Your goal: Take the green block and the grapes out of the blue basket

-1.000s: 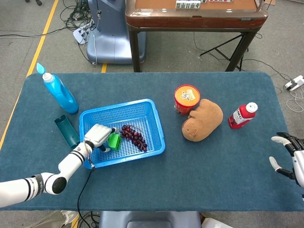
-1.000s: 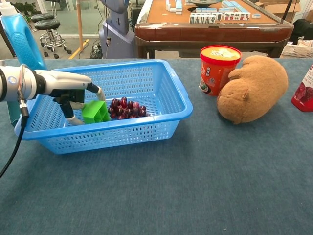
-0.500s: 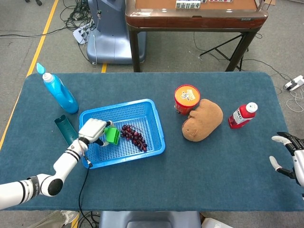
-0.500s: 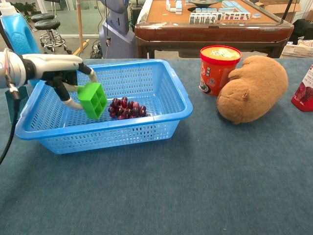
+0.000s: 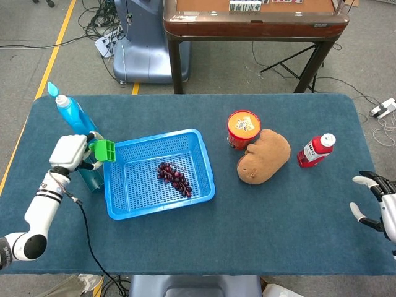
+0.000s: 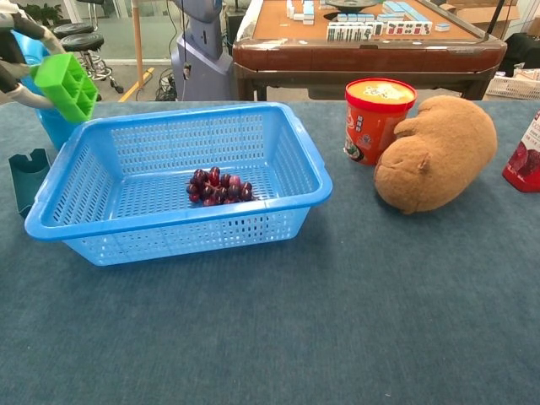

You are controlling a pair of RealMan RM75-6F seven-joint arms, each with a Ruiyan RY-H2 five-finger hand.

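My left hand (image 5: 71, 151) grips the green block (image 5: 103, 150) and holds it in the air over the left rim of the blue basket (image 5: 204, 162). In the chest view the green block (image 6: 67, 84) hangs above the blue basket's (image 6: 312, 169) far left corner, with fingers (image 6: 18, 57) of the left hand at the frame's left edge. A bunch of dark purple grapes (image 5: 175, 178) lies on the basket floor, also seen as grapes (image 6: 218, 186) in the chest view. My right hand (image 5: 378, 204) rests at the table's right edge, fingers apart, holding nothing.
A blue spray bottle (image 5: 77, 120) and a dark teal holder (image 5: 91, 176) stand left of the basket, close to my left hand. To the right are a red-lidded can (image 5: 243, 129), a brown plush toy (image 5: 265, 156) and a red bottle (image 5: 316, 150).
My left hand has lifted the green block out of the basket and carried it up and to the left, past the basket's left rim. The grapes and the right hand have not moved.
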